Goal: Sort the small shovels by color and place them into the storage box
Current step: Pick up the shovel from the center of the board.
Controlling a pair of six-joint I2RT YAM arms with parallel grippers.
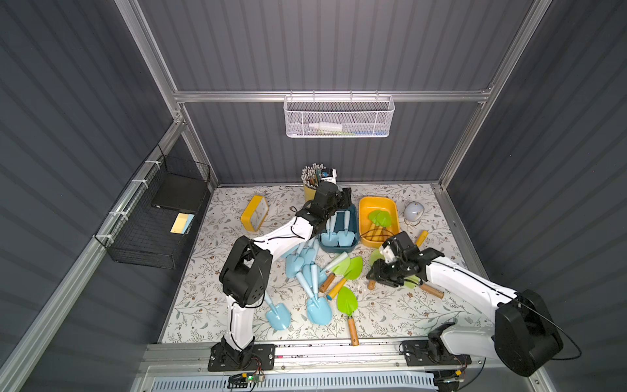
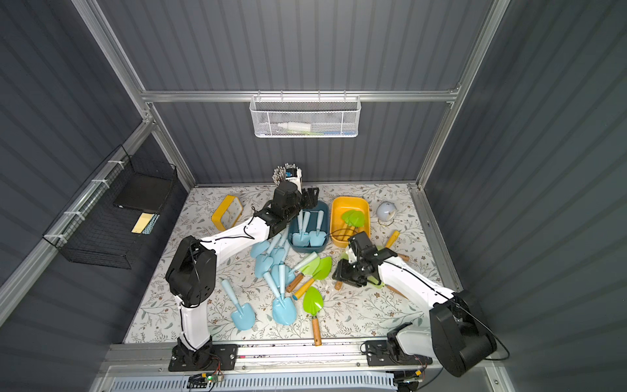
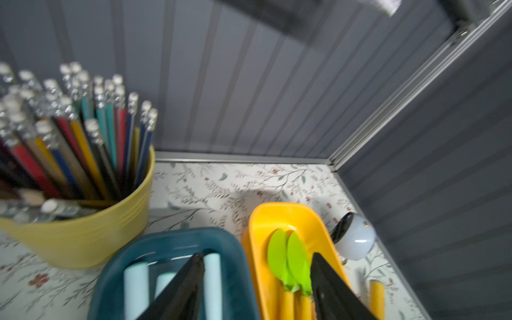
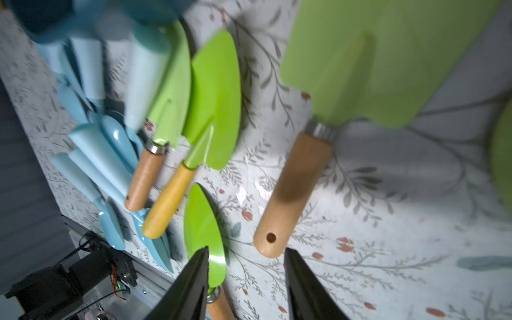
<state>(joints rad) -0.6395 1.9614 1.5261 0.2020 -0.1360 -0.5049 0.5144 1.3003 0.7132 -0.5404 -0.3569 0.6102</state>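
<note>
In both top views the left gripper [image 1: 345, 197] [image 2: 310, 198] hangs over the far end of the blue box [image 1: 339, 250] [image 2: 307, 250]. Three blue shovels [image 1: 339, 236] lie side by side in that box, blades toward the robot. Just beside it on the right, the yellow box [image 1: 376, 200] holds a few green shovels [image 1: 380, 218]. A pile [image 1: 307, 268] of more blue shovels lies on the table [image 1: 407, 305] in front of the blue box, and loose green ones lie next to it. The right gripper [image 1: 377, 271] [image 2: 342, 271] is low over a green shovel in front of the yellow box. A pencil cup [image 1: 309, 192] and a yellow clock [image 1: 254, 213] stand toward the back.

In the left wrist view the left gripper [image 3: 257, 285] is released, its jaws well apart with nothing between them. One finger crosses the pale blue handles [image 3: 213, 277] in the blue box [image 3: 166, 239]. The other finger lies over the yellow box [image 3: 277, 210] beside the green blades [image 3: 288, 257]. The pencil cup [image 3: 97, 232] stands close by.

In the right wrist view the right gripper [image 4: 246, 266] is also released, jaws apart and clasping nothing. The butt of a wooden handle [image 4: 291, 191] lies on the table just ahead of the gap between the tips, and its green blade [image 4: 374, 63] is blurred. Other green shovels [image 4: 213, 105] and blue shovels [image 4: 97, 155] lie off to one side.
</note>
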